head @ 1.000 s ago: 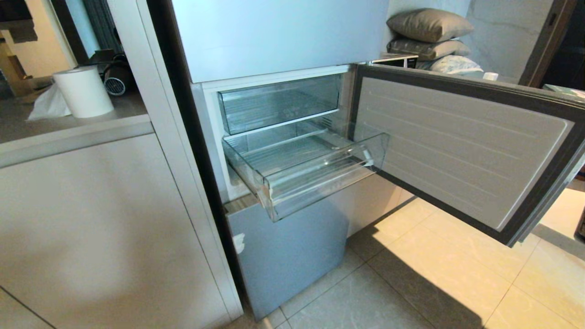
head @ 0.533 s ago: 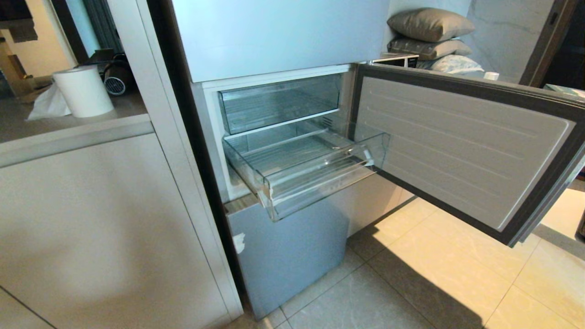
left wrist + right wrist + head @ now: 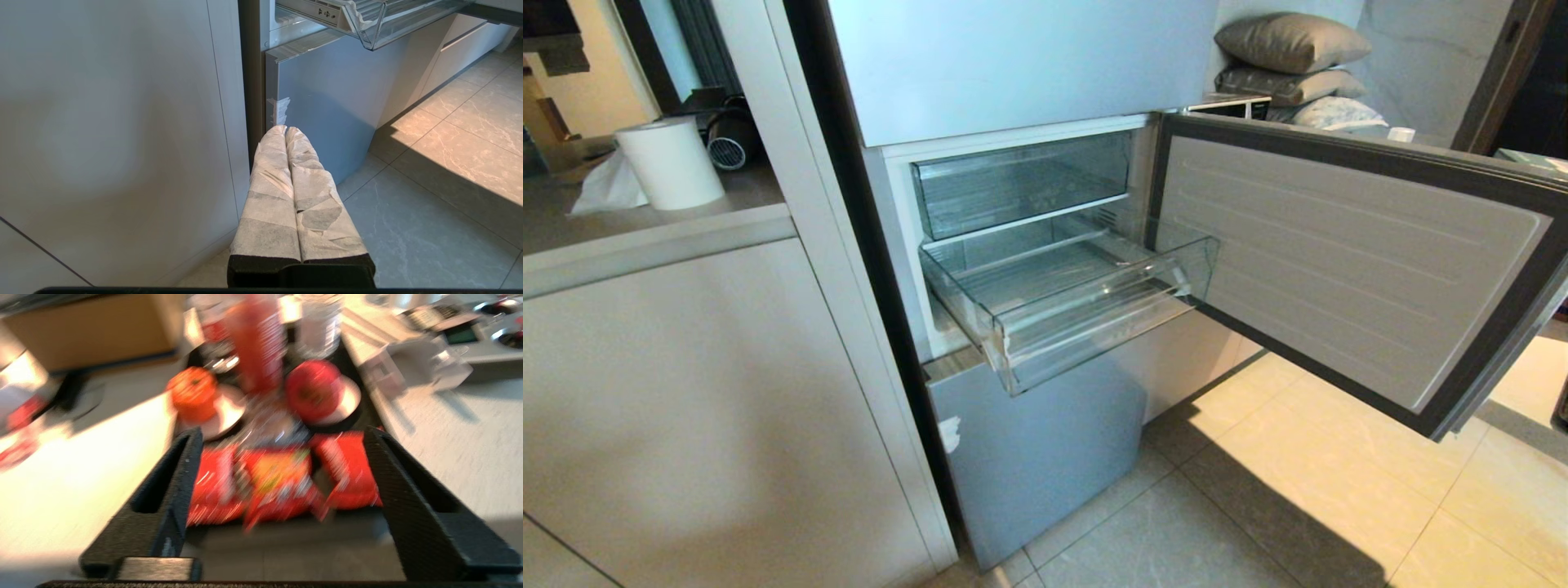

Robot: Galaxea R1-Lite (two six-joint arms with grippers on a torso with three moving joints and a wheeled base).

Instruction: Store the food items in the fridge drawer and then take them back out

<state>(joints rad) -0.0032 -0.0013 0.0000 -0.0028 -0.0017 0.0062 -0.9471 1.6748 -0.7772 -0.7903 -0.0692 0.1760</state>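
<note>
Storing has barely begun: the wide clear ribbed plastic fridge drawer (image 3: 1066,306) stands empty, and the right hand (image 3: 282,469), fingers spread apart, hovers over blurred, seemingly red snack packets (image 3: 282,482) and must close on one, while the left hand (image 3: 286,132), fingers pressed together, idles low.

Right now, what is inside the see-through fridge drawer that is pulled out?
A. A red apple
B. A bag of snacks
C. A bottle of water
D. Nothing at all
D: in the head view the pulled-out fridge drawer shows only its bare ribbed floor through the clear plastic, with no food in it.
</note>
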